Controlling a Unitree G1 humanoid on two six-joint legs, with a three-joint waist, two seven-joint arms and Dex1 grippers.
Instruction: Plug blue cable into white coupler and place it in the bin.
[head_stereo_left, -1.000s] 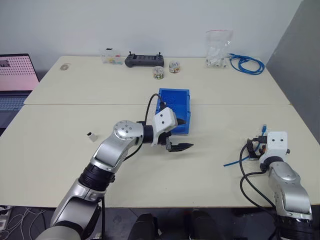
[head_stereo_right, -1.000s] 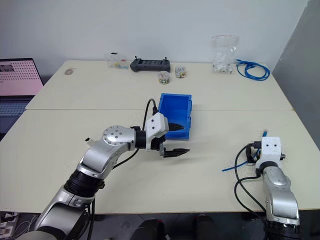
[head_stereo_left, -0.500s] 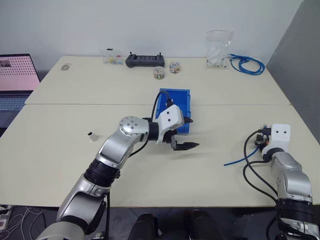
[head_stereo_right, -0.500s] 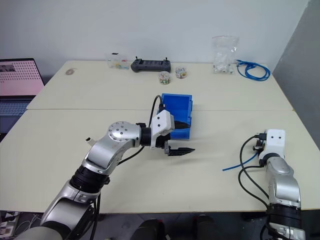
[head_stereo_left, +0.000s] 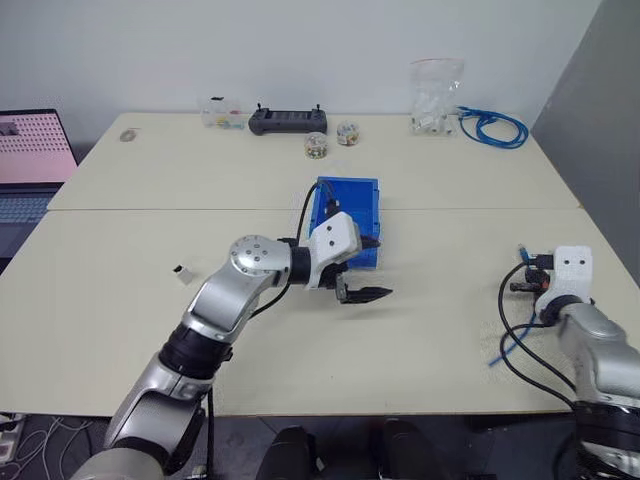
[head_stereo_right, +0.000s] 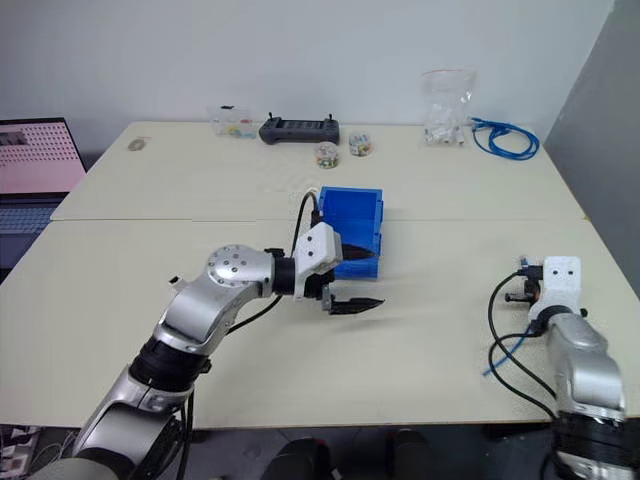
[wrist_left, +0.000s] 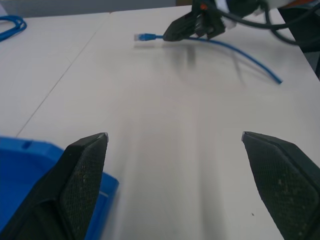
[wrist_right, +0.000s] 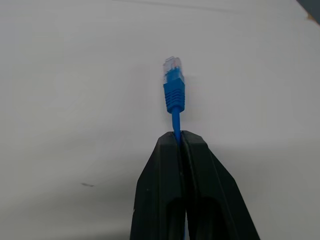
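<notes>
Two right gripper (wrist_right: 181, 137) fingers, apart before, now clamp the blue cable (wrist_right: 174, 92); left gripper (wrist_left: 175, 145) stays spread.

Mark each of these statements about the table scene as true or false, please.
1. The right claw is shut on the blue cable, plug sticking out past the fingertips. True.
2. The left claw holds the white coupler. False: it is open with nothing between its fingers; the coupler lies apart on the table.
3. The cable is already plugged into the coupler. False: the plug is bare.
4. The bin sits near the middle of the table, beside the left claw. True.
5. A laptop shows at the left edge. True.
</notes>
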